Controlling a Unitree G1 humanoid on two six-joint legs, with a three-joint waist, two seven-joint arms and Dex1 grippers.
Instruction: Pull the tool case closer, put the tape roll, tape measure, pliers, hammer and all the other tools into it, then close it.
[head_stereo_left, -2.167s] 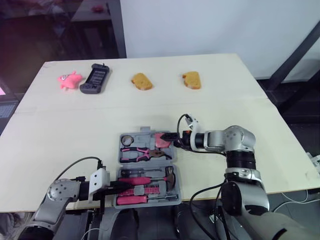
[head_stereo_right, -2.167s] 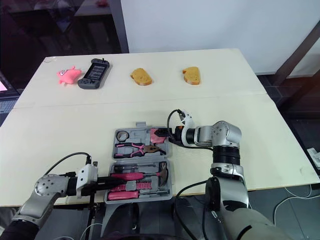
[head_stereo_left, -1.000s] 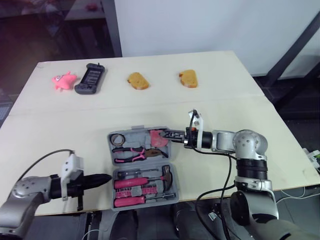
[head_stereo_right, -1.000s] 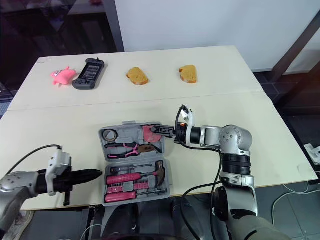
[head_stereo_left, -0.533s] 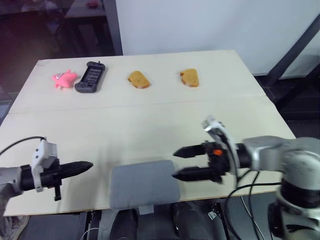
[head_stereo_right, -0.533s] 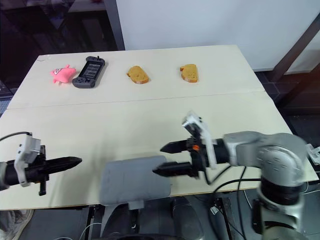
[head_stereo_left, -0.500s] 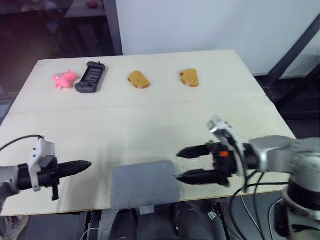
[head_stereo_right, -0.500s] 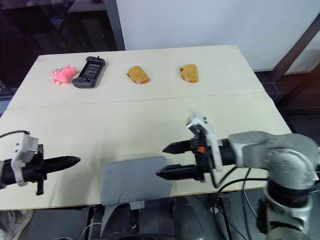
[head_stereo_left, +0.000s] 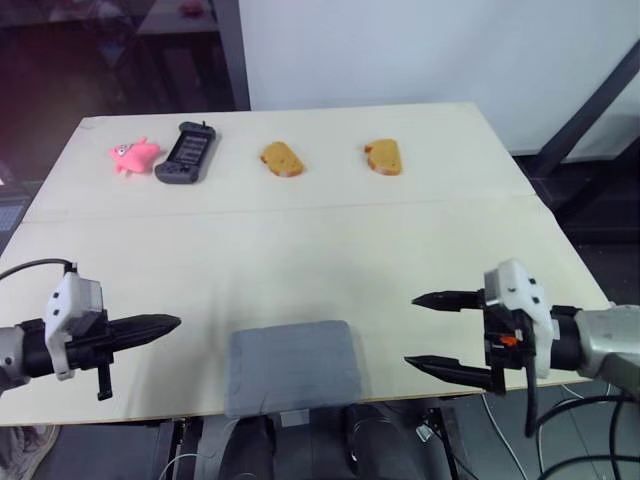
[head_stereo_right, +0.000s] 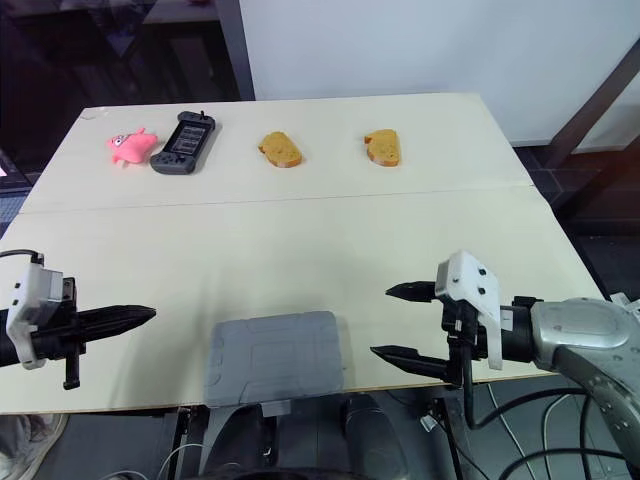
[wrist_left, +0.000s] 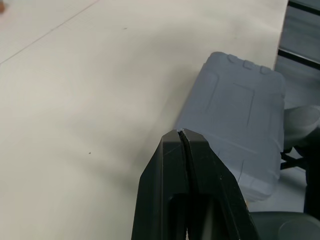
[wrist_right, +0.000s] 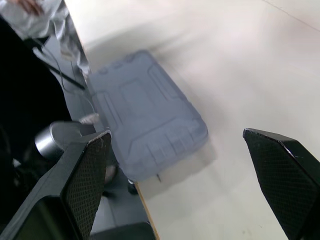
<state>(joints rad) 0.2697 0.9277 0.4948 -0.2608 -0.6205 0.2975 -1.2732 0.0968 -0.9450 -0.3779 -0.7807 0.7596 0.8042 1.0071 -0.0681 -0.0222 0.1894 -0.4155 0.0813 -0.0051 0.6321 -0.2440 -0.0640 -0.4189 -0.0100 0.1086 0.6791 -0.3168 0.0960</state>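
Two empty grippers flank the closed tool case: the left gripper is pinched shut, the right gripper spread wide. The case is grey moulded plastic with rounded corners and raised panels. It lies at the near edge of the table and seems to overhang it slightly. A careless nudge on that smooth, pale top could tip it off.
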